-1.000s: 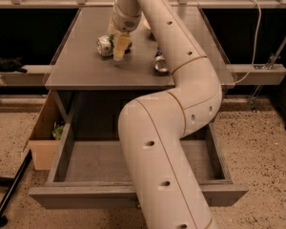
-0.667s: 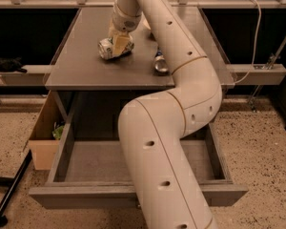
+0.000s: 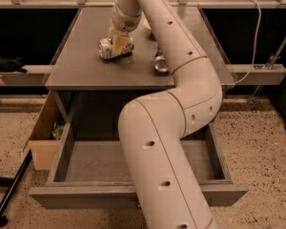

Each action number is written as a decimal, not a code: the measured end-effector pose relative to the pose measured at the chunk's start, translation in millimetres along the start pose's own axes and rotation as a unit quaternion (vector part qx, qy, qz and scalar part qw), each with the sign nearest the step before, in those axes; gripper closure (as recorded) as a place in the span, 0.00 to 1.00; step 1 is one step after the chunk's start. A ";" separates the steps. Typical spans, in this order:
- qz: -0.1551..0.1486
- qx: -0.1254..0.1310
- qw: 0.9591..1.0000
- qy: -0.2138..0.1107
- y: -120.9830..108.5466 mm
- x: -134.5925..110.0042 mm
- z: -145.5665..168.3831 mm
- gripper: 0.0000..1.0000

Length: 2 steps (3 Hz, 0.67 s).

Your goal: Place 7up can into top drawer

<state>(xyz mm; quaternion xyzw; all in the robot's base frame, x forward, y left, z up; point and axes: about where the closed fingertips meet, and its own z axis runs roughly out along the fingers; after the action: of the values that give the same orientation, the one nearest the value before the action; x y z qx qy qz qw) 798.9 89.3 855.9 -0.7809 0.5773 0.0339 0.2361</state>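
One small dented silvery 7up can (image 3: 106,48) with a pale green and white label, one wide shallow grey wooden top drawer (image 3: 100,163) standing open below. So we reckon we're at the pick-up part.

The can lies on its side a little left of the middle of the flat grey tabletop (image 3: 81,66). The yellowish claw (image 3: 119,42) sits right down on top of it, touching it. We honestly can't tell whether the claw is clamped on the can or just resting over it.

How we'd do this bit well:
- Make sure the grip is solid before lifting. A dented can on its side probably wants to roll or squirt out.
- Lift straight up first, then swing forward over the tabletop's front edge.
- Only lower once we're over the bare drawer floor.
- Keep away from the second can, a bluish metal one (image 3: 160,65) lying just beside the thick white jointed arm (image 3: 181,80).
- Don't drift left, where a tan cardboard box (image 3: 42,149) sits right against the drawer's side.

Stuff we can't make out:
- The arm covers the middle of the drawer and part of its front panel, so no knob is visible to us.
- The blue can is half hidden behind the arm.
- There's something green in the box that we can't identify.
- The far side of the 7up can is hidden under the claw.
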 end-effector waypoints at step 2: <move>0.004 0.035 0.999 0.007 -11.0 13.8 -23.4 1.00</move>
<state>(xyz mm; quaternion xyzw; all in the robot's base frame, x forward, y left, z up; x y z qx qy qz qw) 808.5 70.0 875.8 -0.7698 0.5831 0.0088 0.2594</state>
